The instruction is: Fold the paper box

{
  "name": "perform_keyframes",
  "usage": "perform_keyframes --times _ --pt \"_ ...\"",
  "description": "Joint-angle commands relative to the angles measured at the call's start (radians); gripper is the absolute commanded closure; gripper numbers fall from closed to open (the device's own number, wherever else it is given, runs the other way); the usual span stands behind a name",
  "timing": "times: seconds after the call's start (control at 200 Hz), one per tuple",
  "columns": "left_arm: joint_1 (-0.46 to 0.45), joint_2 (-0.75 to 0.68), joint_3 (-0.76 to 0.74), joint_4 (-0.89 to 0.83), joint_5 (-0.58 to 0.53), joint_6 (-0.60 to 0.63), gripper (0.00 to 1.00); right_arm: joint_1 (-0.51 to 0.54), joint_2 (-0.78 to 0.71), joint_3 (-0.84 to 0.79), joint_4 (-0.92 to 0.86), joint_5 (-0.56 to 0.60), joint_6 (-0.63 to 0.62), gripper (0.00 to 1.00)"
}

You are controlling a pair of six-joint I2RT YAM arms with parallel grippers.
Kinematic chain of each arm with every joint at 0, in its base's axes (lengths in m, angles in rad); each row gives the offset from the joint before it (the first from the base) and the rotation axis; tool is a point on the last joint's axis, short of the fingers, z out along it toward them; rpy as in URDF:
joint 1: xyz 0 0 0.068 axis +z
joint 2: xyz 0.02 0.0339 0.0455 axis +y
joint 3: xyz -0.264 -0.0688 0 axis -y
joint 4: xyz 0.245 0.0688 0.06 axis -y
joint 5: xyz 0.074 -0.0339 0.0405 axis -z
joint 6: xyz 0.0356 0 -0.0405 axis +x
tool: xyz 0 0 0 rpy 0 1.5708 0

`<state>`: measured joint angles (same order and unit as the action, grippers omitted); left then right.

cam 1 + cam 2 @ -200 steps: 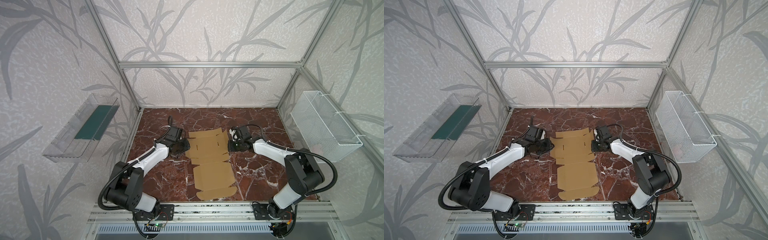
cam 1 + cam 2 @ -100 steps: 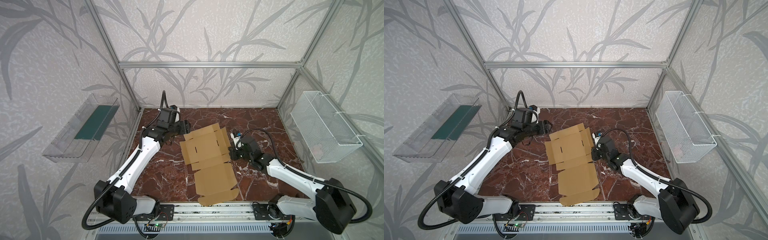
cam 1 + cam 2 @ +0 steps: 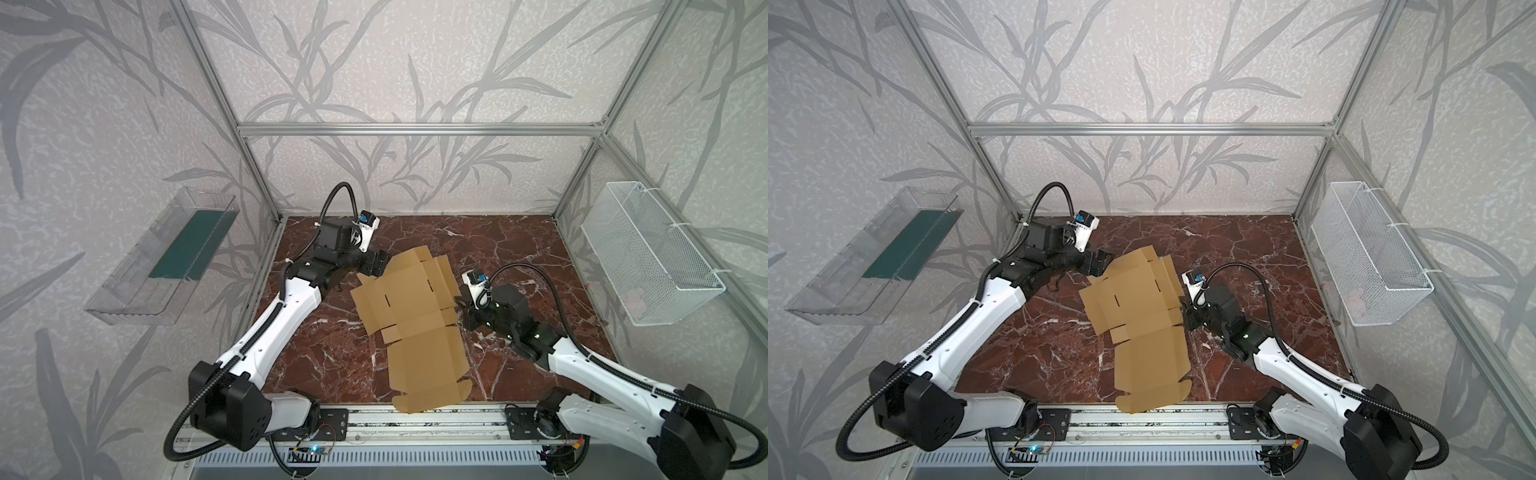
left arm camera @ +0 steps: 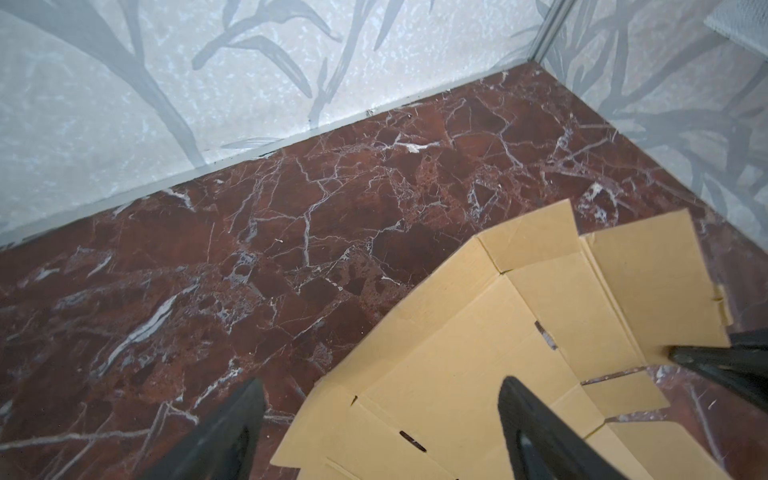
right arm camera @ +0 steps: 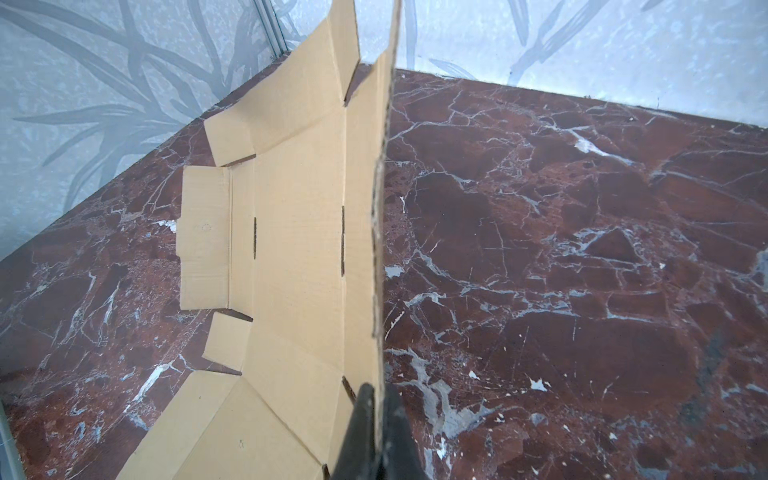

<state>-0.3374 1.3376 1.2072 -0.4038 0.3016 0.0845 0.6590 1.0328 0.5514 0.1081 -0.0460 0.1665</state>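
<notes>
Tan cardboard paper box mid table | step: right side raised | right gripper clenched on its edge | left gripper spread, empty, near far corner | next: likely grip left side

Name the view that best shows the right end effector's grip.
The right wrist view: the right end effector is shut on the raised flap edge of the paper box, seen close. Both top views show it at the box's side, grip hidden; the left wrist view barely catches it.
</notes>
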Motion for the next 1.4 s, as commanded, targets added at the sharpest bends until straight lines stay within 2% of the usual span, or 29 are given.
perform_keyframes --times 0.0,0.18,0.55,0.69,0.845,1.08,1.395 --pt "0.004 0.025 0.016 0.019 0.058 0.174 0.11 0.014 -0.038 -0.019 0.059 -0.022 -0.022 1.0" --pt "0.014 0.077 0.015 0.006 0.017 0.273 0.11 0.021 -0.057 -0.028 0.065 -0.035 -0.028 1.0" --pt "0.037 0.154 0.042 -0.034 0.124 0.271 0.16 0.029 -0.07 -0.034 0.073 -0.053 -0.038 1.0" --pt "0.041 0.152 0.046 -0.047 0.155 0.27 0.26 0.028 -0.063 -0.033 0.077 -0.052 -0.038 1.0" --pt "0.046 0.137 0.042 -0.049 0.182 0.262 0.45 0.029 -0.059 -0.033 0.079 -0.048 -0.038 1.0" --pt "0.051 0.125 0.032 -0.067 0.218 0.261 0.59 0.03 -0.065 -0.033 0.076 -0.043 -0.038 1.0" --pt "0.054 0.114 0.033 -0.098 0.24 0.278 0.69 0.029 -0.065 -0.034 0.076 -0.029 -0.038 1.0"
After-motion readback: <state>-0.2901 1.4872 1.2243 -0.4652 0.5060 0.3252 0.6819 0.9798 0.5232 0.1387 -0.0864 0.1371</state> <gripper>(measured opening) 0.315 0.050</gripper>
